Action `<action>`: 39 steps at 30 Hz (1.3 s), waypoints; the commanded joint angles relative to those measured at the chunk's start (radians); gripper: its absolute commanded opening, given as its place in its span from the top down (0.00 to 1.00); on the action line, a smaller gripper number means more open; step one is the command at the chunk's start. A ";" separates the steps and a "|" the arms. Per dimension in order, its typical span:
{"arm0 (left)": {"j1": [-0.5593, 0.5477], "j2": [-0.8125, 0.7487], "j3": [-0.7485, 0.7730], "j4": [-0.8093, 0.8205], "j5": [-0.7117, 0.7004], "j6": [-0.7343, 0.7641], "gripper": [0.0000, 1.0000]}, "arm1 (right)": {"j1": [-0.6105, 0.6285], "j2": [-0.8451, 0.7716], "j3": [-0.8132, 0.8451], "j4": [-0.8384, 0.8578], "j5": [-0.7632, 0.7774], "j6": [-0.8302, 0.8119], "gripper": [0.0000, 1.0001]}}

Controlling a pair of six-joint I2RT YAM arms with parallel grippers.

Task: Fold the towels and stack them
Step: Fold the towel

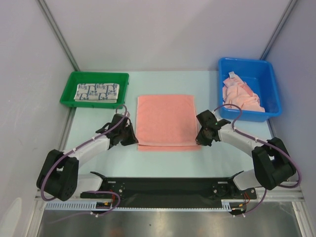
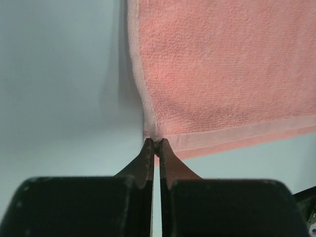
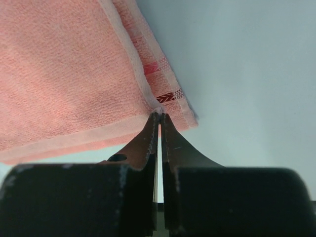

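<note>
A salmon-pink towel (image 1: 165, 121) lies folded once on the table centre, its upper layer a little short of the lower near edge. My left gripper (image 1: 132, 138) is shut on the towel's near-left corner (image 2: 156, 143). My right gripper (image 1: 201, 137) is shut on the near-right corner (image 3: 159, 114), beside a small dark red motif (image 3: 168, 97) on the lower layer's border. A folded white towel with blue-grey pattern (image 1: 97, 93) lies in the green tray (image 1: 69, 91). Crumpled peach towels (image 1: 241, 95) sit in the blue bin (image 1: 269, 79).
The green tray stands at the back left and the blue bin at the back right. Grey walls close in both sides and the back. A black rail (image 1: 168, 186) with the arm bases runs along the near edge.
</note>
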 commanded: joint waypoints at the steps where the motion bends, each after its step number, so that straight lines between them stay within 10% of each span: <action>1: -0.004 -0.033 0.087 -0.071 -0.013 0.012 1.00 | 0.003 -0.045 0.058 -0.034 0.063 -0.027 1.00; 14: -0.062 -0.160 0.183 -0.223 0.072 -0.016 1.00 | -0.054 -0.243 0.135 -0.186 -0.005 -0.185 1.00; 24: -0.103 -0.162 -0.107 -0.024 0.044 -0.084 1.00 | -0.046 -0.354 -0.250 0.112 -0.106 -0.186 1.00; 39: -0.106 -0.153 -0.115 -0.027 -0.002 -0.050 1.00 | -0.039 -0.350 -0.296 0.166 -0.084 -0.199 1.00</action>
